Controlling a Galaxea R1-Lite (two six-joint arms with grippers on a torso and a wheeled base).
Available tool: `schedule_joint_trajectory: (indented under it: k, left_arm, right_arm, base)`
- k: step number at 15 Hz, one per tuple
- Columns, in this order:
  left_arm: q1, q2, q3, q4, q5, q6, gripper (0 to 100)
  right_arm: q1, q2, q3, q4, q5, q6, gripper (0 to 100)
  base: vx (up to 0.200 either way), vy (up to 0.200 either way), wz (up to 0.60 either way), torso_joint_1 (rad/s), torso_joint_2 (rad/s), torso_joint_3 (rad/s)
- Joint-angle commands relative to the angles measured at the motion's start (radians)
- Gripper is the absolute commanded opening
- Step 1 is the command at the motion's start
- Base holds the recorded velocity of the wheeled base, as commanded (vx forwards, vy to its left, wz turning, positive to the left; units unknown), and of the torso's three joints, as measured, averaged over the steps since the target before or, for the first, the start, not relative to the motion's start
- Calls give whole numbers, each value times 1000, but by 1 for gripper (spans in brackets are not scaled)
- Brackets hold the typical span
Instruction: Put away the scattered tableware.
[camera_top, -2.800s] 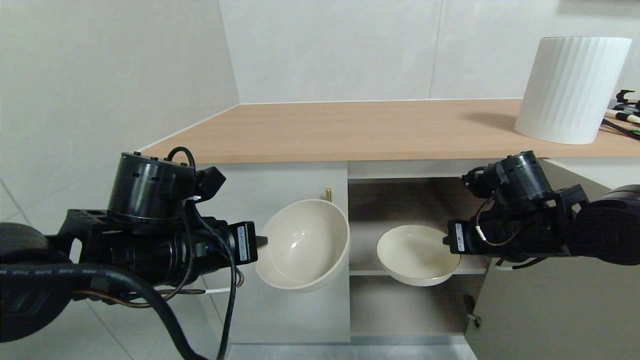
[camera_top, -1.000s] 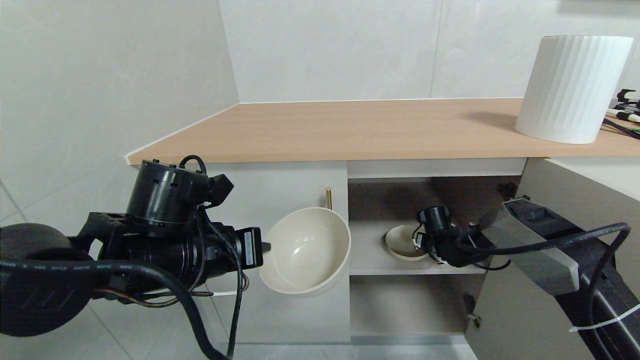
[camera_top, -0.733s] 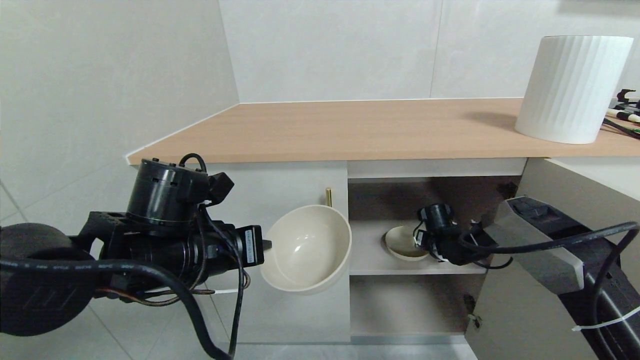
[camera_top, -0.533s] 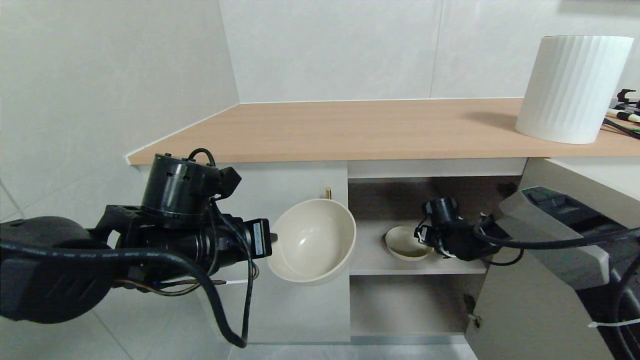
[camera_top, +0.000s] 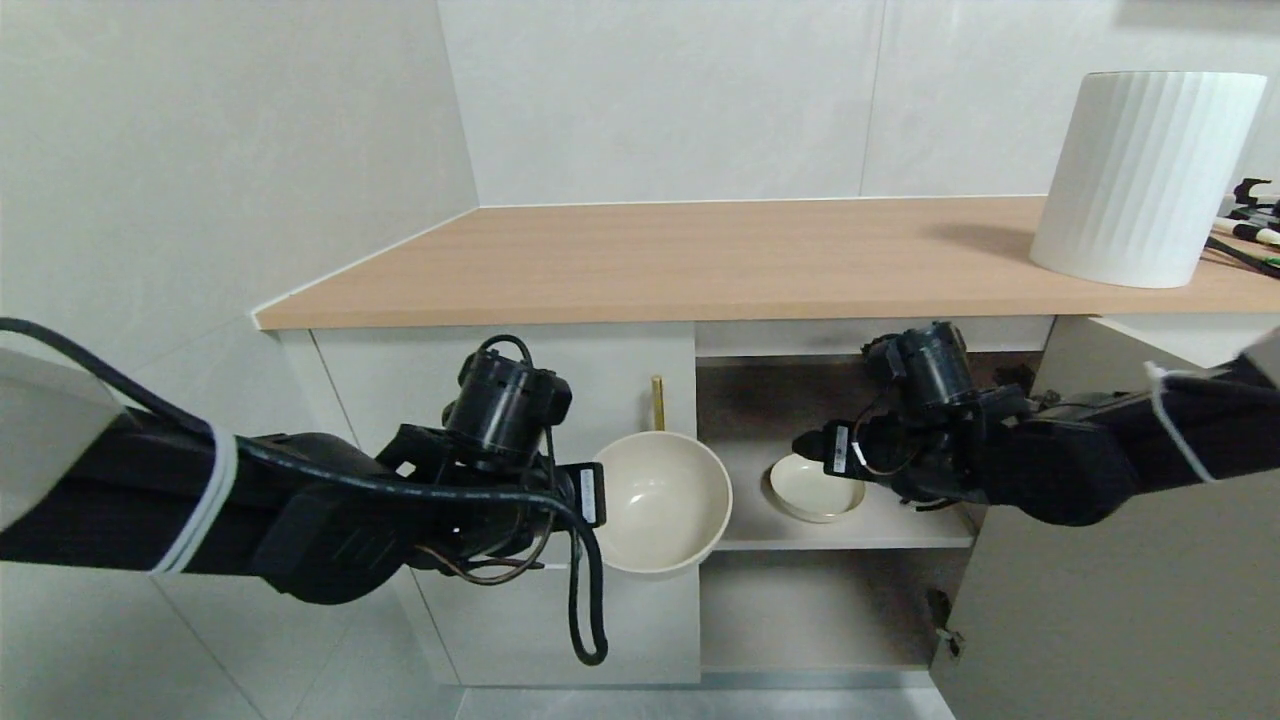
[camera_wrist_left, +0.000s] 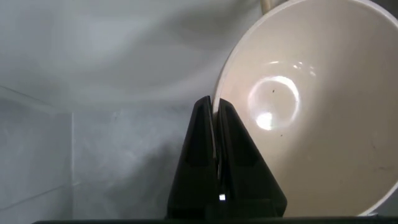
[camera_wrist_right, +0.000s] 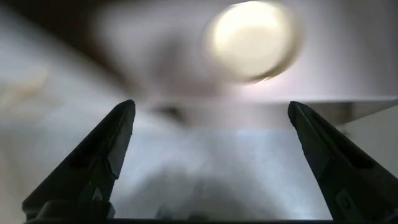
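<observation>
Before the open cabinet (camera_top: 850, 338) we count two cream bowls: a large bowl (camera_top: 665, 500), its rim pinched by our left gripper (camera_wrist_left: 216, 107), and a small bowl (camera_top: 815, 487) resting on the shelf (camera_top: 900, 528), near our spread right gripper (camera_wrist_right: 211, 107). One white ribbed canister (camera_top: 1145, 180) stands on the wooden countertop (camera_top: 700, 260), against pale tiled walls (camera_top: 660, 100).
</observation>
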Motion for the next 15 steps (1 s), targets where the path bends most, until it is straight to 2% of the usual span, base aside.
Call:
schedule_joint_trajectory:
  k: [1,3,5,10,15]
  left_arm:
    - [-57,66,-1,-1,21,-2,0]
    - [-79,67,2,-1,50,-4,0]
    - [-91,57,5,-1,52,-4,0]
    - [-109,49,9,-1,84,-2,0]
    - [-125,34,22,1,85,-2,0]
  right_arm:
    - [136,-221,57,105,84,-2,100]
    - [193,-233,70,143,98,-2,100]
    - [236,-210,76,171,96,-3,100]
    - [240,-56,60,164,68,1,100]
    - [240,-13,53,137,50,6,100]
  base:
    - [0,0,0,0,0,0]
    - [0,0,0,0,0,0]
    - [0,0,0,0,0,0]
    - [0,0,0,0,0,0]
    - [0,0,0,0,0,0]
